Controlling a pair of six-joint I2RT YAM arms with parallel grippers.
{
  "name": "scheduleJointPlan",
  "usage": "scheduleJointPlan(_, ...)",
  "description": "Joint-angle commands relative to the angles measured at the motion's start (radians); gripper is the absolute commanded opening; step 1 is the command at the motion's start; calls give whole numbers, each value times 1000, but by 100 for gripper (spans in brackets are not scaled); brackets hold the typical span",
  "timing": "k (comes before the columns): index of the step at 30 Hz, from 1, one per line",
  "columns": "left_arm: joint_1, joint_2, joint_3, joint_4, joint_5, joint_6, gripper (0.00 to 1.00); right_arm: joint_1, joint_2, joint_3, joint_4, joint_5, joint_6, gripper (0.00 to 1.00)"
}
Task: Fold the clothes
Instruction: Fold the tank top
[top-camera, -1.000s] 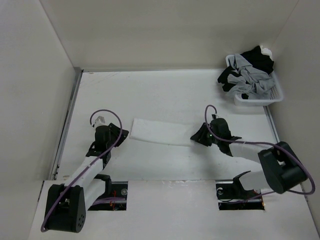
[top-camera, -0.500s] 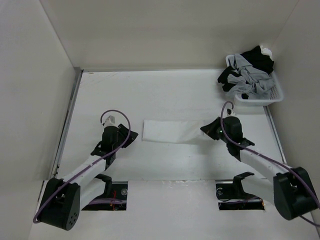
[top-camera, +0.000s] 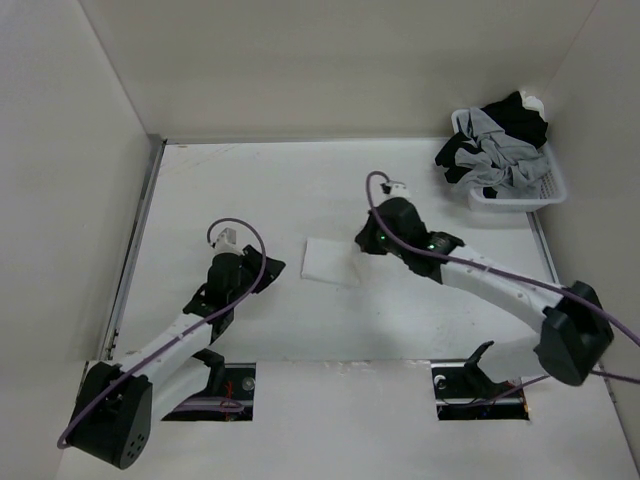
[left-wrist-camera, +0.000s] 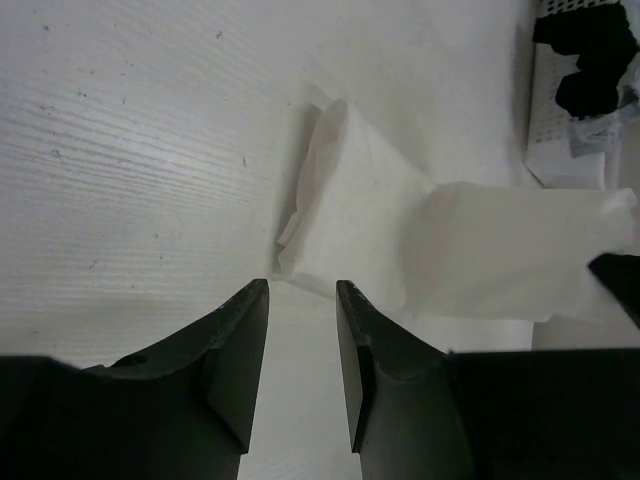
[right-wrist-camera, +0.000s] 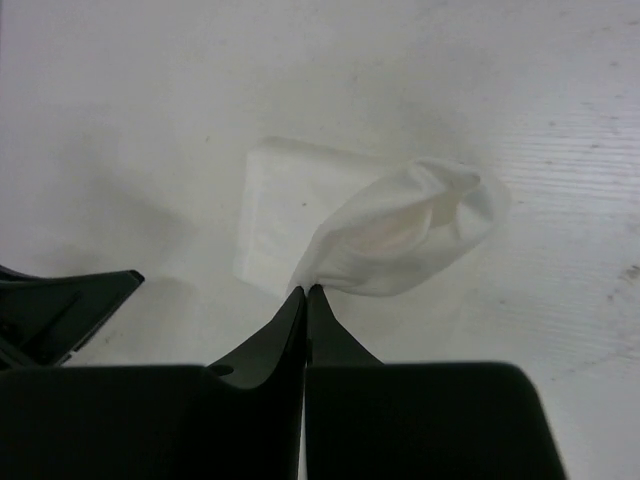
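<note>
Well, the white garment (top-camera: 328, 262) lies in the middle of the bench (top-camera: 250, 190), folded small. The right hand (right-wrist-camera: 306, 296) pinches one end up over the rest; the left hand (left-wrist-camera: 300, 295) is open beside it. That last fold looks unfinished.

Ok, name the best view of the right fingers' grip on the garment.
Right wrist: right fingers pinch the white garment's raised edge. Top external hides that under the arm; left wrist shows mainly the lifted fold.

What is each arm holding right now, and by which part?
The right gripper is shut on the white garment, pinching the edge of its raised, folded-over end. The left gripper holds nothing; its fingers stand open near the garment's other end.
</note>
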Motion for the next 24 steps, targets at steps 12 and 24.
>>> scheduleJointPlan(12,123,-98,-28,44,85,-11,31,265,588,569,-267,96,-65,24)
scheduleJointPlan(24,-15,-29,74,32,-43,62,31,198,-8,-28,120,92,-47,21)
